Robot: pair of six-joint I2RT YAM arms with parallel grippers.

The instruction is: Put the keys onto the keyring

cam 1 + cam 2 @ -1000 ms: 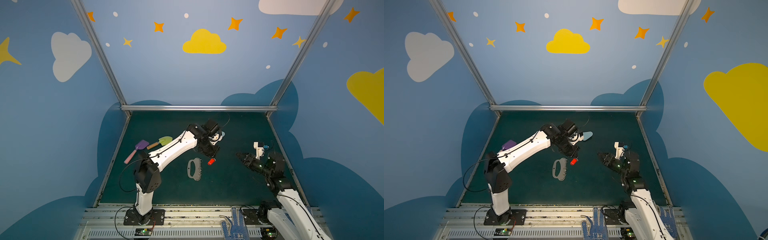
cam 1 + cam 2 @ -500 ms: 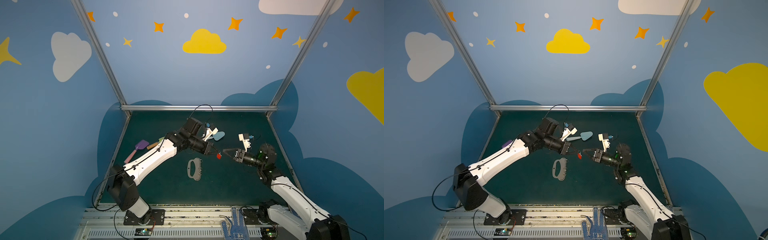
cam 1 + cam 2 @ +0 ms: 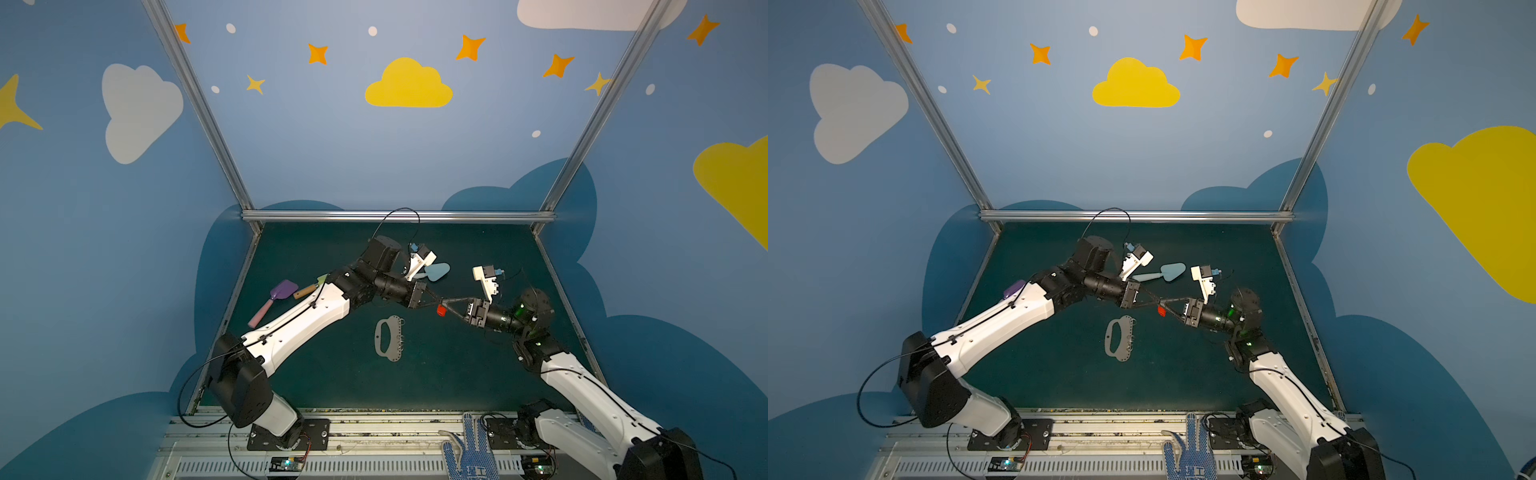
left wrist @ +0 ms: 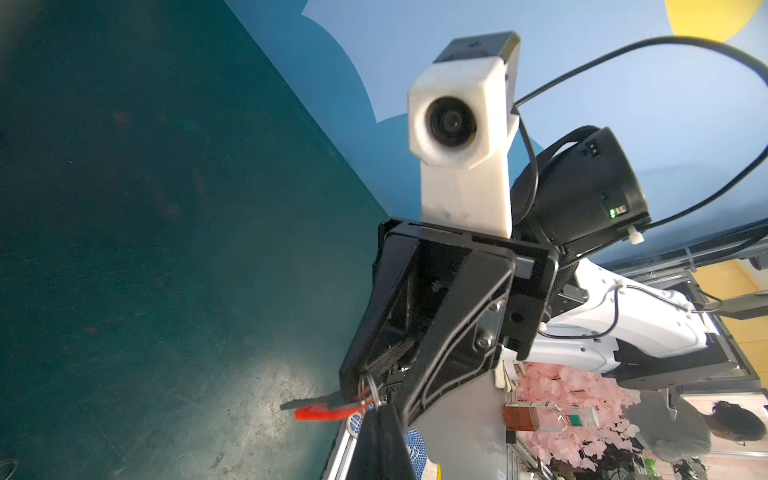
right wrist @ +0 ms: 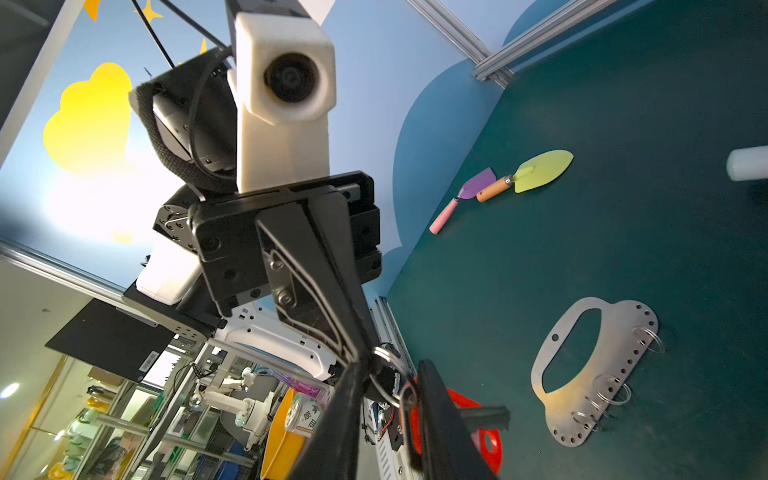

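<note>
The keys, a small silver key and red tag (image 3: 440, 309) (image 3: 1160, 311) on a wire ring, hang in the air above the green mat. My left gripper (image 3: 436, 300) (image 3: 1158, 300) is shut on that ring (image 5: 376, 353). My right gripper (image 3: 444, 304) (image 5: 390, 370) faces it tip to tip. Its jaws stand narrowly apart on either side of the ring and the red tag (image 4: 324, 412) (image 5: 486, 444). The keyring (image 3: 398, 340) (image 3: 1121, 355) (image 5: 615, 345), a flat grey plate with an oval cut-out and small rings, lies on the mat below and left of the keys.
A purple shovel (image 3: 284, 291) and a green shovel (image 5: 540, 170) lie at the mat's left edge. A blue shovel (image 3: 437, 271) (image 3: 1169, 271) lies behind the grippers. A blue dotted glove (image 3: 469, 453) rests on the front rail. Metal frame rails bound the mat.
My left gripper lifted the keys off the mat beside the keyring and carried them right. My right gripper swung left to meet them, and its jaws have narrowed round the ring.
</note>
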